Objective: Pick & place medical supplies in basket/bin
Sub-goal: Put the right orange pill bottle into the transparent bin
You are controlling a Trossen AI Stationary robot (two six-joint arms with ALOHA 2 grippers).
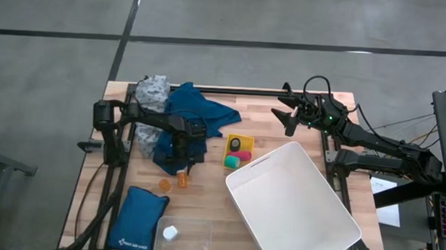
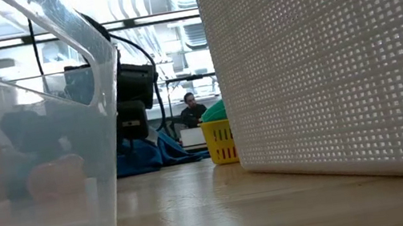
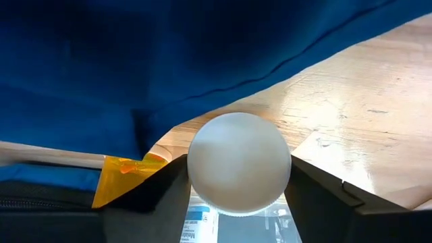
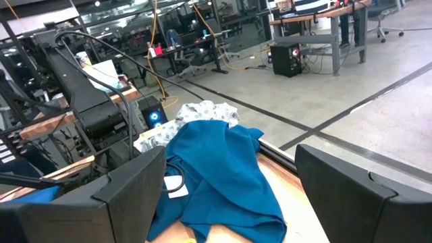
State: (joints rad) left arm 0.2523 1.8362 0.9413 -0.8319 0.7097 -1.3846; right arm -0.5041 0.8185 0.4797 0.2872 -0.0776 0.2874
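Even overhead light fills the top-down view; the wooden table (image 1: 285, 113) is bright, with only short soft shadows under the arms. At table height, the clear plastic tub (image 2: 30, 156) sits close and blurred, its wall smearing what lies behind, while ceiling lights beyond glare white. The white basket (image 2: 331, 60) is evenly lit. In the left wrist view a white cap (image 3: 239, 164) is soft and unfocused, and pale glare streaks the wood. The blue cloth (image 4: 216, 175) looks sharp.
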